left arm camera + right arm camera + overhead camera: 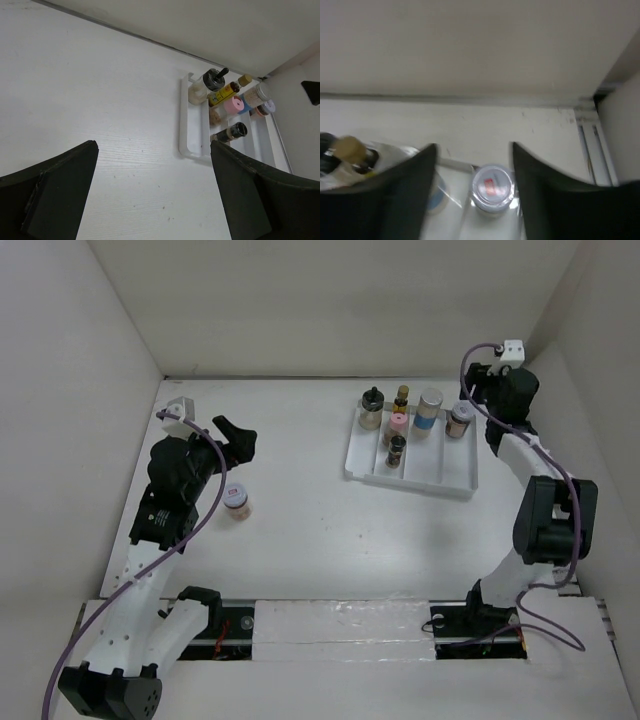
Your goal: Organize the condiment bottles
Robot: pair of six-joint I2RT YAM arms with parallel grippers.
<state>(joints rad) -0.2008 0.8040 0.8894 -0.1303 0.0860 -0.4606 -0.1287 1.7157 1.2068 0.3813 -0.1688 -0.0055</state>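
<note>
Fingers [60,192] of the left gripper [153,146] stand spread wide with nothing between them, and only bare table [100,85] shows in the gap. Seen from above, this gripper hangs over the left half of the table. A loose jar [237,501] with a pale lid stands upright just on the near side of it, well apart from the white ridged tray [360,468].

The right gripper [473,147] is parted too, with nothing between its fingers; beyond and below them is the white-lidded jar [491,189] with a red mark. The wrist view is blurred, but neither pad touches it. That jar stands at the far right end of the tray.

Five more sit in the tray — a black-lidded jar [371,408] at the far left, then a dark bottle with a yellow label [402,398], then a silver-lidded jar [429,410] with a blue label just beside the white-lidded one. A pink-lidded jar [398,425] and a small black-capped bottle [397,448] stand nearer, apparently in the same channel as the dark bottle.
</note>
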